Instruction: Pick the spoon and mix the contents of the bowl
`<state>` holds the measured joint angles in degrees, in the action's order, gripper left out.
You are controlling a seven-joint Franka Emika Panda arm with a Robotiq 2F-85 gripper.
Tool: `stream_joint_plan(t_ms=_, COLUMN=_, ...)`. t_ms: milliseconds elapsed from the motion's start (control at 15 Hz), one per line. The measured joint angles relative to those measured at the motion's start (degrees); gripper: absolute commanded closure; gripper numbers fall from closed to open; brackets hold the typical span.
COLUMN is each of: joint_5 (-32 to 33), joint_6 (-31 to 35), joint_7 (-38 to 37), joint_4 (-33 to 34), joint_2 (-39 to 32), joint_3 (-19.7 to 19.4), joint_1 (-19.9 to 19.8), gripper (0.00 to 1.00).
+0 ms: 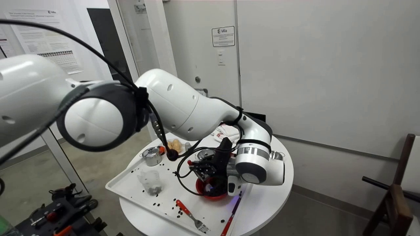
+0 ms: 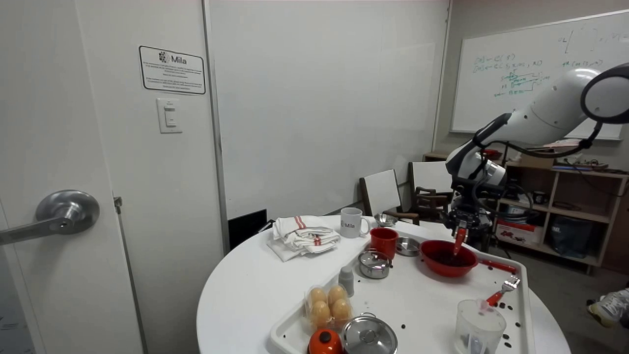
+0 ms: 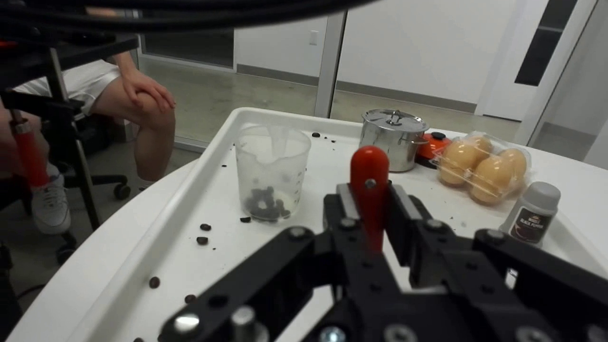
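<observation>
At six o'clock in an exterior view spreads the desk [image 1: 267,201], smooth, round and white. What a reach from the arm [image 1: 177,108]! Glossy white shell, black joints, in from nine o'clock, arched across the middle, wrist bent low between four and five. On the desk, the white, raised-rim tray [image 2: 413,300]. Loose folds next: the red-striped white cloth [image 2: 304,236], at six in an exterior view. Up at ten there, a bordered sign [image 2: 172,70] says "Mila", finer print too small to read.

Over to the black, linked end effector [image 3: 375,202], hanging right above the bowl [image 2: 448,268]: round, red, on the tray at four o'clock in an exterior view, dark contents [image 2: 444,256] inside. Translucent plastic at nine in the wrist view: the spouted jug [image 3: 273,175]. Five o'clock in an exterior view, a pale mug [image 2: 350,223], "Mila" on its side.

And the spoon [image 3: 370,164]! Pinched between the end effector's fingertips, red round-ended handle slightly tilted, lower end hidden in the bowl. Just past three in the wrist view, a grey-capped shaker [image 3: 534,213], label reading "BLACK PEPPER". Smallest, dark beans [image 3: 202,241], dotted over the tray and lying in the jug.
</observation>
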<state>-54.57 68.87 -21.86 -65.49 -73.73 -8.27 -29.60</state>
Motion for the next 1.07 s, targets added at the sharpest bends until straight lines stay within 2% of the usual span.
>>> stream_joint_plan(t_ms=333, joint_5=-0.4, joint_6=-4.2, joint_7=-2.1, joint_4=7.9, joint_2=-4.8, joint_3=0.9, joint_1=-2.7, gripper=0.93)
stream_joint_plan(t_ms=800, joint_5=-5.3, joint_6=2.4, joint_7=-9.3, joint_4=14.9, joint_2=-7.9, joint_3=1.0, joint_1=-4.1, gripper=0.93)
stream_joint_plan(t_ms=1067, joint_5=-5.4, joint_6=2.1, joint_7=-11.0, joint_4=18.7, joint_2=-9.8, joint_3=1.7, joint_1=-3.9, gripper=0.93)
